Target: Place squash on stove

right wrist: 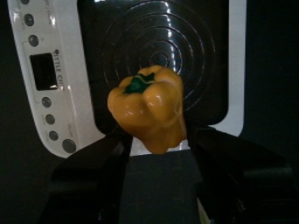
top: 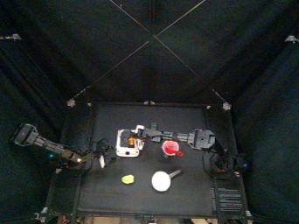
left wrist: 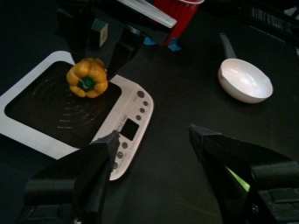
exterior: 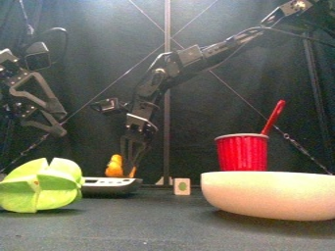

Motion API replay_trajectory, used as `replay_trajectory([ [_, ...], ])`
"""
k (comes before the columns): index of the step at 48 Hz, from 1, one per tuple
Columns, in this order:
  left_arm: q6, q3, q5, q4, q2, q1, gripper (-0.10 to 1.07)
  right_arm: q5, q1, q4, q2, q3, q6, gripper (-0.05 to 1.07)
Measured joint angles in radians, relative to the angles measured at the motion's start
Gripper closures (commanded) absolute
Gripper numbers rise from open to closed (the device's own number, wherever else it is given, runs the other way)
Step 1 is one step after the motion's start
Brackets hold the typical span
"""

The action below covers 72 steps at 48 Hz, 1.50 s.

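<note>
One squash [right wrist: 147, 107], glossy, lobed, yellow-orange w/ green stem, sits on the stove [right wrist: 68, 52], a flat white block w/ dark ringed plate. Right gripper [right wrist: 158, 149] jaws wide open around it, not pressing. Left gripper [left wrist: 152, 157] rests at 8 o'clock of table, jaws wide, empty. One red cup [exterior: 241, 153], one white pan [left wrist: 246, 79], one yellow-green lump [exterior: 39, 184]; front view hides most of stove

Hanging on all sides: black curtains [top: 70, 44], enclosing pen. Crossing at the back wall: thin pale lines [top: 149, 35], meeting above middle. Sitting at centre: small black table [top: 105, 179], matte top. Lighting dimly throughout, showing no windows, leaving curtain folds barely visible.
</note>
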Motion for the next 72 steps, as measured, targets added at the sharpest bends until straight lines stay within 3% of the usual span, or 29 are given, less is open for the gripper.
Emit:
replay_trajectory([
  [14, 0.002, 0.000, 0.000, 0.000, 0.000, 0.002, 0.01, -0.003, -0.003, 0.008, -0.011, 0.005, -0.003, 0.19],
  [29, 0.002, 0.000, 0.000, 0.000, 0.002, 0.000, 0.01, -0.008, 0.000, 0.008, -0.049, 0.031, 0.005, 0.34],
  [45, 0.000, 0.003, 0.005, 0.000, 0.002, 0.002, 0.01, -0.032, 0.000, 0.018, -0.115, 0.126, -0.012, 0.33],
  [63, 0.000, 0.003, 0.006, 0.000, 0.002, 0.000, 0.01, -0.245, 0.021, -0.103, -0.170, 0.224, 0.009, 0.33],
  [72, 0.000, 0.006, 0.006, 0.000, 0.000, 0.002, 0.01, -0.319, 0.049, -0.114, -0.169, 0.270, 0.017, 0.33],
])
